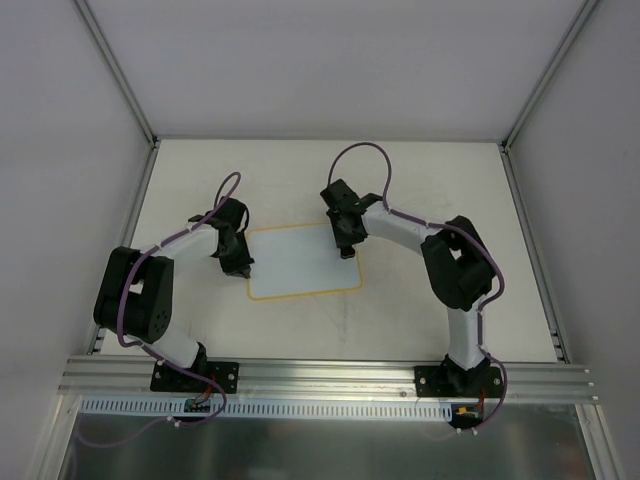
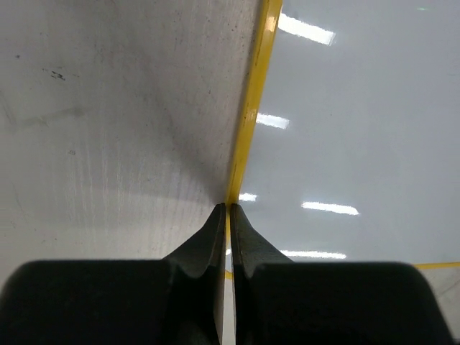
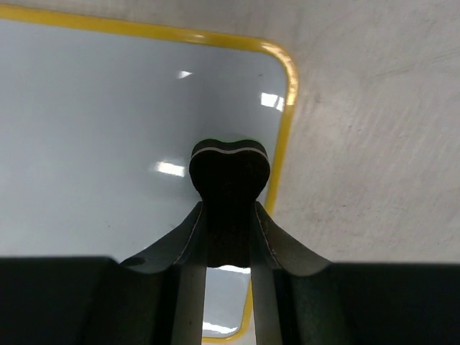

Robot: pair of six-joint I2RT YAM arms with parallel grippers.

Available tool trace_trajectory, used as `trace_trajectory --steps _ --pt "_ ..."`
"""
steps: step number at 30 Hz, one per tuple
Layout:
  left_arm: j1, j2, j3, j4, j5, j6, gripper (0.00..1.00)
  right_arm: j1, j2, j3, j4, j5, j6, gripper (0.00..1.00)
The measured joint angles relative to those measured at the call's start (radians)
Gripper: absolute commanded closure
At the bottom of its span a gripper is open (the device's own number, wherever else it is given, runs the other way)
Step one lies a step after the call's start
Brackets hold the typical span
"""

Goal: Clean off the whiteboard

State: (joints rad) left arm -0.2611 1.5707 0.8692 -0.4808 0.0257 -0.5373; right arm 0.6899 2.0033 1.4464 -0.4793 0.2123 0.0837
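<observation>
The whiteboard (image 1: 300, 265), white with a yellow border, lies flat on the table between the arms. No marks show on it. My left gripper (image 1: 240, 268) is shut, its tips down on the board's left border; in the left wrist view the closed fingers (image 2: 227, 207) meet over the yellow edge of the whiteboard (image 2: 359, 129). My right gripper (image 1: 347, 246) is over the board's right part and is shut on a small black eraser (image 3: 230, 169). The eraser sticks out past the fingertips (image 3: 230, 208) over the whiteboard (image 3: 108, 129), near its rounded corner.
The pale table (image 1: 430, 180) is ringed by white walls and an aluminium frame (image 1: 330, 378) at the near edge. Purple cables loop off both arms. A faint smudge marks the table (image 1: 345, 315) in front of the board.
</observation>
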Motion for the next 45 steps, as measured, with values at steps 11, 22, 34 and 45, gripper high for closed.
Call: trace_trajectory --steps 11,22,34,45 --pt "0.001 0.000 0.004 -0.016 -0.010 0.000 1.00 0.203 0.006 -0.010 0.078 -0.056 -0.009 1.00" --pt "0.000 0.000 0.004 -0.013 -0.005 0.000 1.00 0.040 -0.117 -0.205 0.213 -0.092 0.074 1.00" --pt "0.003 0.014 0.003 -0.025 -0.011 0.004 1.00 -0.021 -0.091 -0.142 0.097 -0.005 0.043 1.00" --pt "0.003 0.014 0.006 -0.034 -0.015 0.007 1.00 0.156 0.022 0.021 0.068 -0.035 -0.010 1.00"
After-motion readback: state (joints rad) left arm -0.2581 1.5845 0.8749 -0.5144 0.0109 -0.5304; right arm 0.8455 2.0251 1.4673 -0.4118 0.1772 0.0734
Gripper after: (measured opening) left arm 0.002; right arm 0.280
